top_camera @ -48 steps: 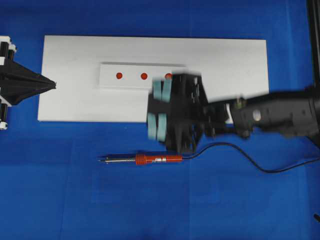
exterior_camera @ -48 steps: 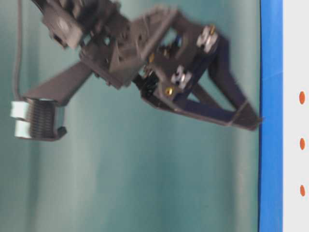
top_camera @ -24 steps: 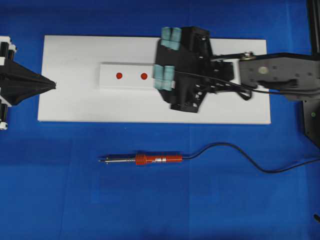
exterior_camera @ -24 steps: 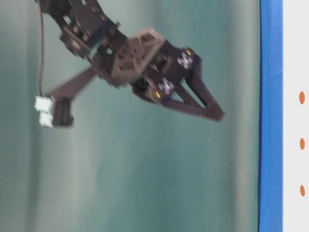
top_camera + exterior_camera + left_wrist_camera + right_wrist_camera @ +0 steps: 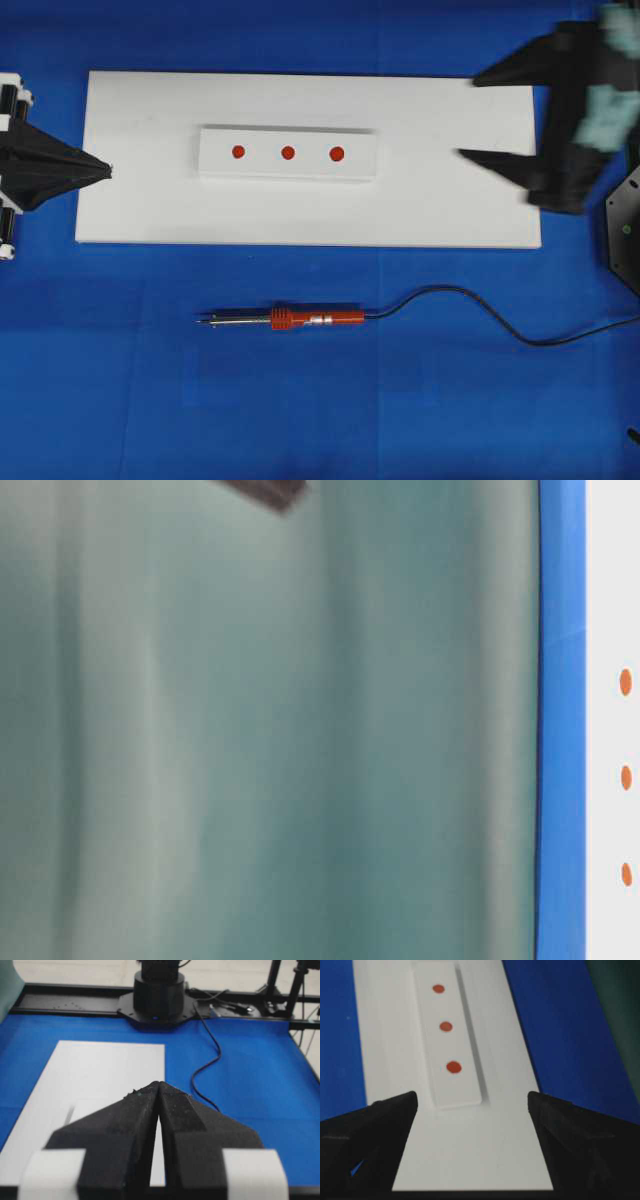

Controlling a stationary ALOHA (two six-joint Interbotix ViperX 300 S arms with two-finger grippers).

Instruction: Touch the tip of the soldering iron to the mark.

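The left end effector (image 5: 105, 170) sits at the left edge of the overhead view, fingers pressed together to a point, aimed level toward the middle; the right end effector (image 5: 468, 117) hangs blurred at the upper right, its two dark fingers spread wide, gripping nothing.

We see matte black wedge-shaped left gripper fingers (image 5: 159, 1125) with speckled surfaces, white tape bands at their bases, a round black arm base (image 5: 158, 997) with a thin black cable, a blurred black right gripper (image 5: 480, 115) with pale teal patches
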